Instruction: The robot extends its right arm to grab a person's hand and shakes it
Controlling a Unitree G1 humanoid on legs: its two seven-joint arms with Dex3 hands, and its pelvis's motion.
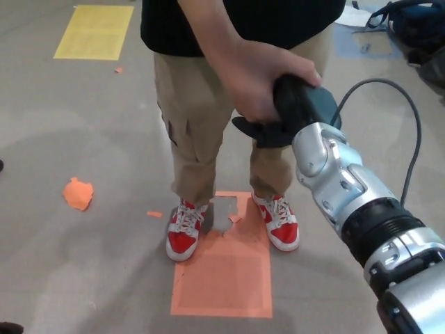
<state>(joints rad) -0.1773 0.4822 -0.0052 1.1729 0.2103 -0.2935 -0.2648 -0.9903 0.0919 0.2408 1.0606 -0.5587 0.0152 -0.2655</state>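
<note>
Grey floor (83, 264) below; right robot hand (292, 115) clasped in person's hand (261, 80).

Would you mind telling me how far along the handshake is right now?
Done: the right arm is extended and the right hand is clasped with the person's hand in front of the khaki trousers. In hand: the grip. Left: whether shaking is finished cannot be told; release remains.

Smooth grey concrete floor (76, 271), evenly lit. Orange rectangular floor marking (224, 275), torn at its top edge, lower centre. Yellow rectangular floor marking (94, 31), upper left. Crumpled orange scrap (77, 193), left. Dark blue bag (416, 22), upper right.
</note>
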